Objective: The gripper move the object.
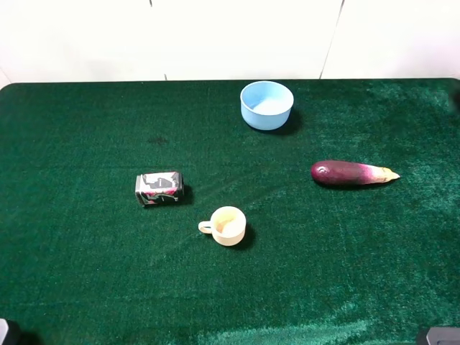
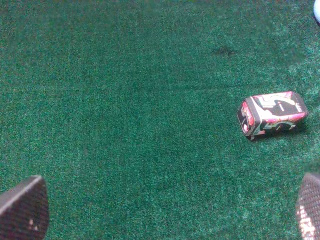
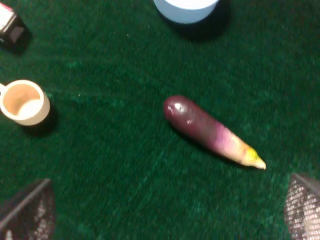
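Note:
The light-blue bowl (image 1: 267, 105) stands upright and empty at the back middle of the green table. Its lower edge shows in the right wrist view (image 3: 186, 9), and a sliver shows in the left wrist view (image 2: 317, 10). My left gripper (image 2: 165, 215) is open and empty, its fingertips (image 2: 22, 210) wide apart over bare cloth, far from the bowl. My right gripper (image 3: 165, 212) is open and empty, its fingertips (image 3: 302, 207) wide apart on the near side of the eggplant. In the exterior high view only small dark parts of the arms show at the bottom corners.
A purple eggplant (image 1: 352, 173) (image 3: 212, 131) lies at the right. A small cream handled cup (image 1: 227, 226) (image 3: 24, 102) stands near the middle. A small patterned box (image 1: 159, 187) (image 2: 271, 113) lies on its side to the cup's left. The white wall runs behind the table's back edge.

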